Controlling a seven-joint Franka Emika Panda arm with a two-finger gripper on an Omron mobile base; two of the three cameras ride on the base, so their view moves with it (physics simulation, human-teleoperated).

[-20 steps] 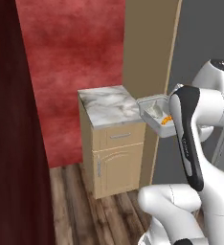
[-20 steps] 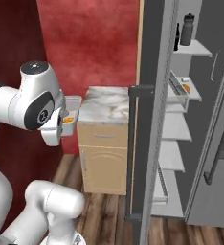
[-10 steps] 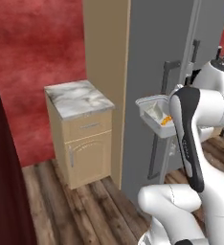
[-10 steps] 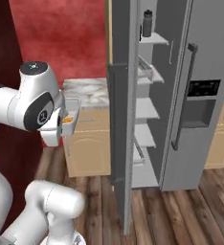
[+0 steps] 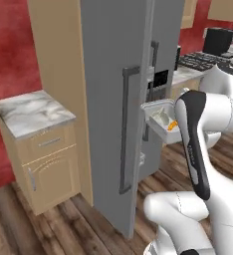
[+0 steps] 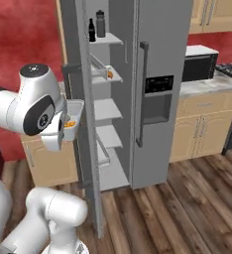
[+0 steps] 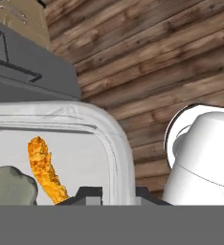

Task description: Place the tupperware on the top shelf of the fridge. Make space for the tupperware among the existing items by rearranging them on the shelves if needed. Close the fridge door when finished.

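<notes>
The arm stands folded at chest height, its gripper (image 7: 111, 194) clamped on the rim of the tupperware (image 5: 161, 118), held level beside the fridge (image 6: 152, 74). The fridge door (image 6: 83, 114) stands ajar, its edge just beside the container; open wood floor (image 6: 187, 198) lies before the shelves, the top shelf (image 6: 105, 39) bearing two bottles (image 6: 96, 27)

The arm folds back at chest height, its gripper (image 7: 111, 194) clamped tight.
</notes>
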